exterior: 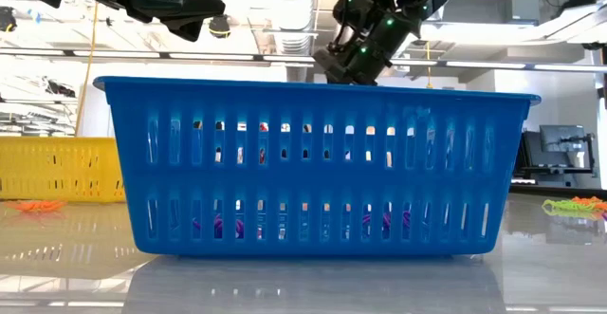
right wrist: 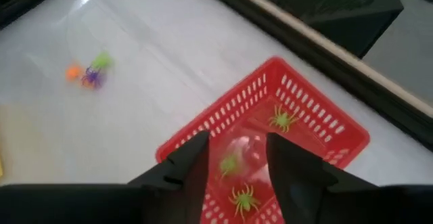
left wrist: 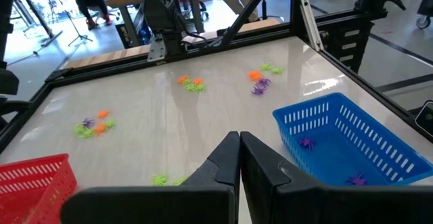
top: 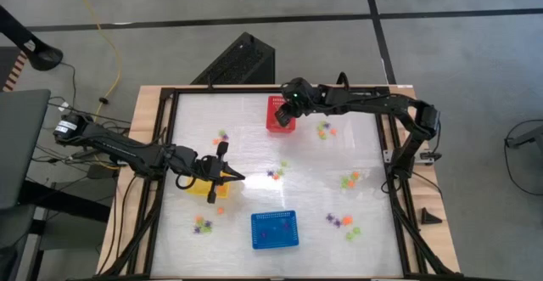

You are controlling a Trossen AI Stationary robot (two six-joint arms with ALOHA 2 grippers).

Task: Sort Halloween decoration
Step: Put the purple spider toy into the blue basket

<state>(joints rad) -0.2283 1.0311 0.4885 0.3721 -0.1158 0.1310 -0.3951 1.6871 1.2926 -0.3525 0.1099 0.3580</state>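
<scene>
1. My right gripper [right wrist: 235, 158] hangs over the red basket [top: 273, 124], upper centre of the high view. Its fingers stand apart with nothing between them: released. In the right wrist view a light green spider [right wrist: 230, 164] shows in the gap, over the basket floor; I cannot tell whether it is in the air or already lying there.

2. My left gripper [left wrist: 239, 158] is clenched, fingertips together, nothing held. It sits at centre left of the high view, over the yellow basket [top: 222, 189].

3. Risk: if that green spider is only just let go, such a light plastic thing could bounce or catch on a fingertip and ride out when I lift. Cause, as I judge it: low weight and thin legs that snag.

4. Risk: my right fingers are well above the red basket's rim, but lower down a careless sideways pull could nudge the basket and shift it on the glossy table [top: 254, 179].

5. Risk: the remaining trinkets lie in mixed clusters, orange, purple and green touching. A pinch there could take two colours at once.

6. The Halloween decoration looks like tiny plastic spiders. Two more green spiders [right wrist: 284, 118] lie in the red basket; purple spiders [left wrist: 308, 143] lie in the blue basket [left wrist: 379, 143].

7. Loose clusters [top: 348, 180] remain scattered at right, lower right and lower left of the high view.
</scene>
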